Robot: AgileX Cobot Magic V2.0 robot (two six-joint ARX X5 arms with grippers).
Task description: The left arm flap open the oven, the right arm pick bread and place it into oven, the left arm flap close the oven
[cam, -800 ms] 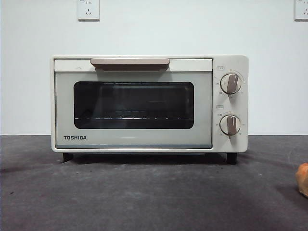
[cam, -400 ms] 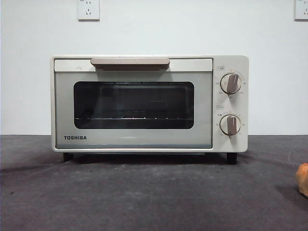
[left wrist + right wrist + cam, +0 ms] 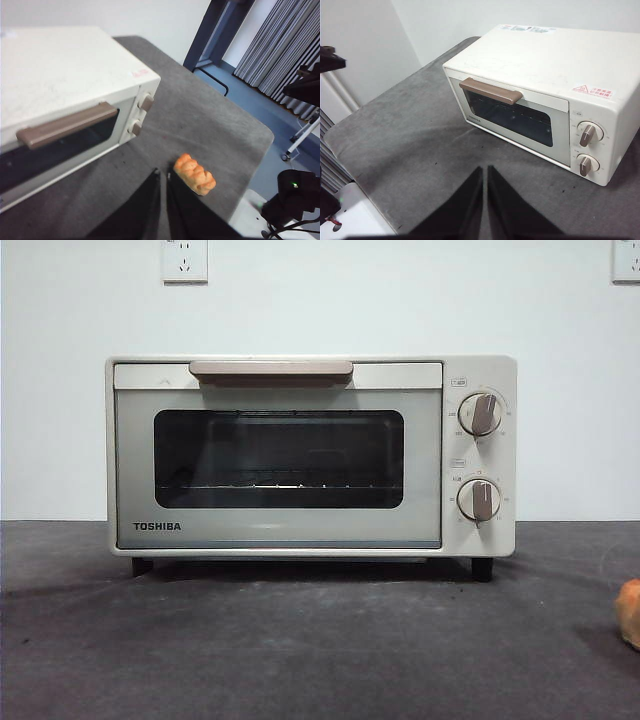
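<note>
The cream-white oven point(image 3: 310, 455) stands on the dark grey table with its door closed and the beige handle point(image 3: 270, 370) across the top. It also shows as the oven point(image 3: 65, 95) and the oven point(image 3: 540, 95) in the wrist views. The bread point(image 3: 194, 174), a golden-orange ridged bun, lies on the table to the oven's right; only an edge of the bread point(image 3: 630, 612) shows in the front view. My left gripper point(image 3: 162, 175) hovers shut above the table, in front of the oven and well away from the bread. My right gripper point(image 3: 484, 171) is shut too, high above the table.
Two beige knobs point(image 3: 480, 455) sit on the oven's right side. The grey table point(image 3: 300, 640) spreads in front of the oven, and its rounded edge point(image 3: 260, 130) drops off beyond the bread. A white wall with sockets point(image 3: 184, 260) rises behind.
</note>
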